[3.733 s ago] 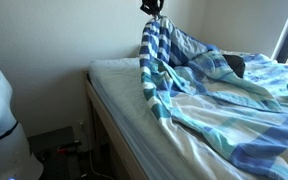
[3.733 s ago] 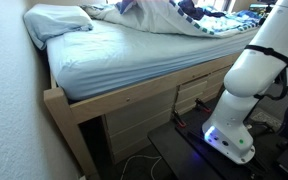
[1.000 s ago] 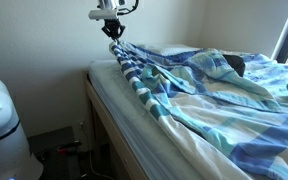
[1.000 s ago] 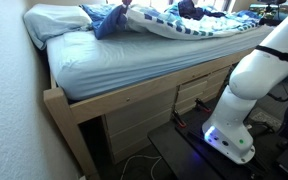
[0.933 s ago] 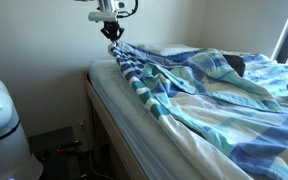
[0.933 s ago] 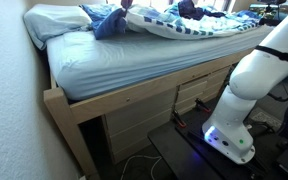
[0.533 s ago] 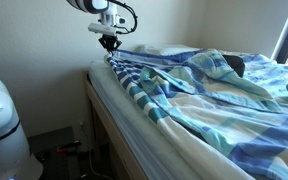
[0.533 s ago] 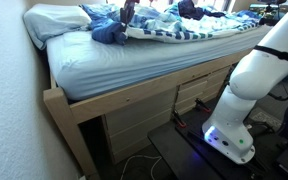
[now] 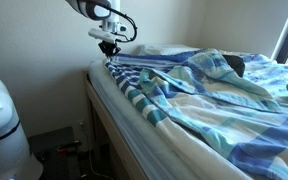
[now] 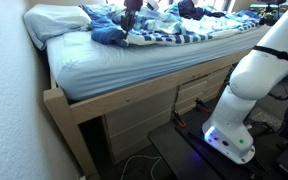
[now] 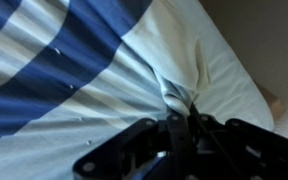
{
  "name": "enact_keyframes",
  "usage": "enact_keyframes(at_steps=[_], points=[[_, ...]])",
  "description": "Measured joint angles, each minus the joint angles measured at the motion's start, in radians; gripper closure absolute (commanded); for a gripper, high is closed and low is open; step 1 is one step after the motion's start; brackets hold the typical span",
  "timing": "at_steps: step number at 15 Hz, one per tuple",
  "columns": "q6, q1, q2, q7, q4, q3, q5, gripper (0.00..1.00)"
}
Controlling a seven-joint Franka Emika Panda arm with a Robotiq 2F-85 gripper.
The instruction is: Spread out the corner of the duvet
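Observation:
The duvet (image 9: 194, 90) is blue, teal and white striped and lies rumpled across the bed. My gripper (image 9: 110, 48) is shut on the duvet's corner and holds it low over the bed's near corner by the wall. In an exterior view the gripper (image 10: 132, 10) is at the far end of the bed above the bunched duvet (image 10: 169, 28). In the wrist view the jaws (image 11: 180, 118) pinch a fold of white and blue duvet fabric (image 11: 84, 70) stretched out from them.
The mattress (image 10: 124, 62) has a pale blue sheet on a wooden bed frame (image 10: 134, 105) with drawers. A pillow (image 10: 56, 20) lies at the head. A wall stands behind the bed corner (image 9: 54, 40). The robot base (image 10: 246, 90) stands beside the bed.
My gripper has carried the duvet corner from high over the bed's middle out toward the wall-side corner and lowered it close to the mattress. The duvet is pulled flatter.

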Motion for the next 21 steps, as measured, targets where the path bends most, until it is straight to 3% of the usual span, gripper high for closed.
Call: enact_keyframes(at_steps=[5, 6, 7, 15, 17, 21], points=[[-0.030, -0.005, 0.042, -0.003, -0.001, -0.007, 0.027, 0.98], [-0.032, -0.006, 0.048, -0.003, 0.000, -0.007, 0.030, 0.75], [-0.034, -0.007, 0.053, -0.003, 0.002, -0.007, 0.032, 0.65], [-0.166, 0.003, 0.030, 0.000, 0.036, 0.027, 0.058, 0.05], [-0.201, 0.005, 0.011, 0.001, 0.051, 0.039, 0.058, 0.00], [-0.247, 0.012, -0.029, 0.002, 0.090, 0.049, 0.052, 0.00]])
